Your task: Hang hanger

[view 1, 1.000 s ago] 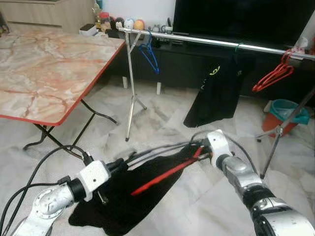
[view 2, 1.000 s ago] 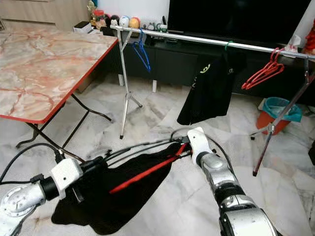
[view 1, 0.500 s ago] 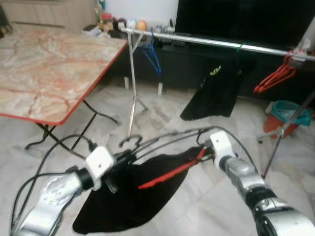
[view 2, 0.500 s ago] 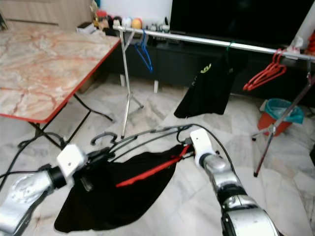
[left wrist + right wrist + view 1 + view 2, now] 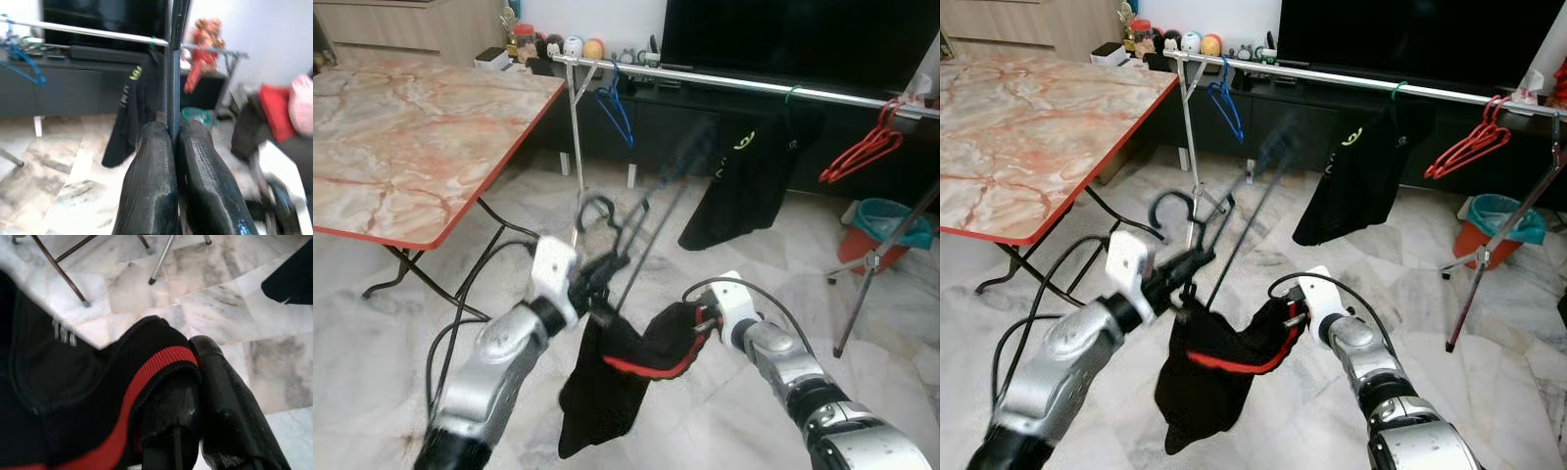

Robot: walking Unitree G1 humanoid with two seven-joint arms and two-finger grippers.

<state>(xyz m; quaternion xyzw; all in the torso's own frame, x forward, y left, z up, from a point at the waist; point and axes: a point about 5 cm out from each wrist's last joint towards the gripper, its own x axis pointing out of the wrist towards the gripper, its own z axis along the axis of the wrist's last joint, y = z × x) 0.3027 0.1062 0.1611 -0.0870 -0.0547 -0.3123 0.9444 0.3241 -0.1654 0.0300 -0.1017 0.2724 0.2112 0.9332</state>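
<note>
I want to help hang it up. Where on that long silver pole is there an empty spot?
The rail is bare between the blue hanger and the hanging black shirt, and again between that shirt and the red hangers. It is crowded at the red hangers' end. The left pincer holds the black hanger low, off the rail.

Even indoor light, no hard shadows. Hanger (image 5: 636, 230) is smearing with motion blur in both eye views. Left wrist view is reading soft and overexposed; marble floor (image 5: 636, 245) is showing mild glare.
</note>
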